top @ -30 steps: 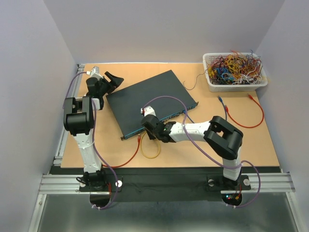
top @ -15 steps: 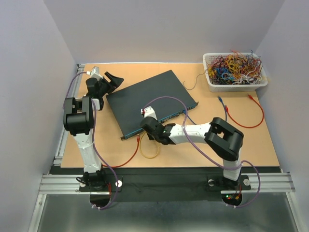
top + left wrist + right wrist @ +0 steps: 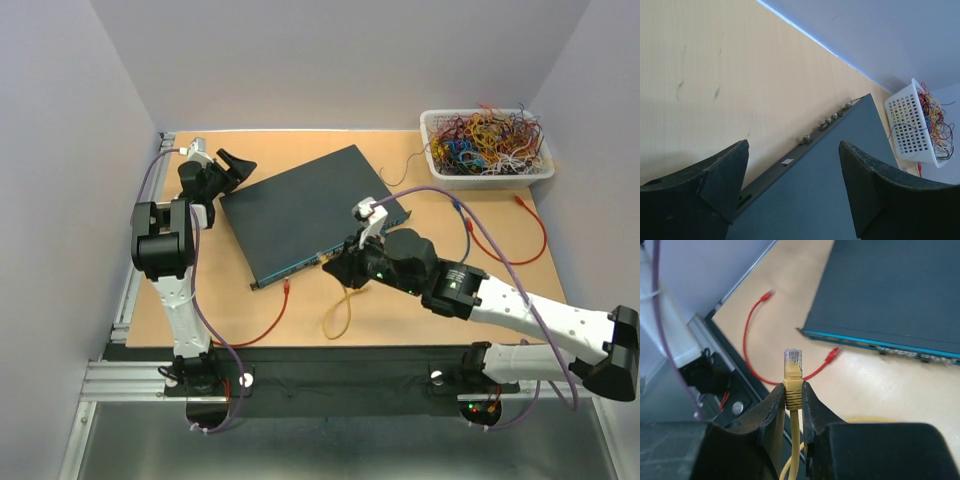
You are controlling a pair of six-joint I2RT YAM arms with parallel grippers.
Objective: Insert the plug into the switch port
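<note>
The switch (image 3: 300, 212) is a flat dark teal box lying at an angle mid-table. Its row of ports (image 3: 900, 352) runs along the narrow front face. My right gripper (image 3: 794, 392) is shut on the yellow boot of a plug (image 3: 793, 362), whose clear tip points up out of the jaws. In the top view the right gripper (image 3: 335, 265) holds it high above the switch's front face, not touching. The yellow cable (image 3: 340, 310) trails down to the table. My left gripper (image 3: 236, 164) is open and empty over the switch's far left corner (image 3: 840, 150).
A red cable (image 3: 265, 322) lies on the table with its plug (image 3: 832, 355) close to the switch front. A white mesh basket (image 3: 487, 150) of coloured wires stands at the back right. Another red cable (image 3: 520, 245) and a blue one (image 3: 460, 210) lie to the right.
My right arm has swung outward and lifted. Its gripper has risen and turned with the yellow plug, pulling the yellow cable's loop out. The left arm has not moved.
</note>
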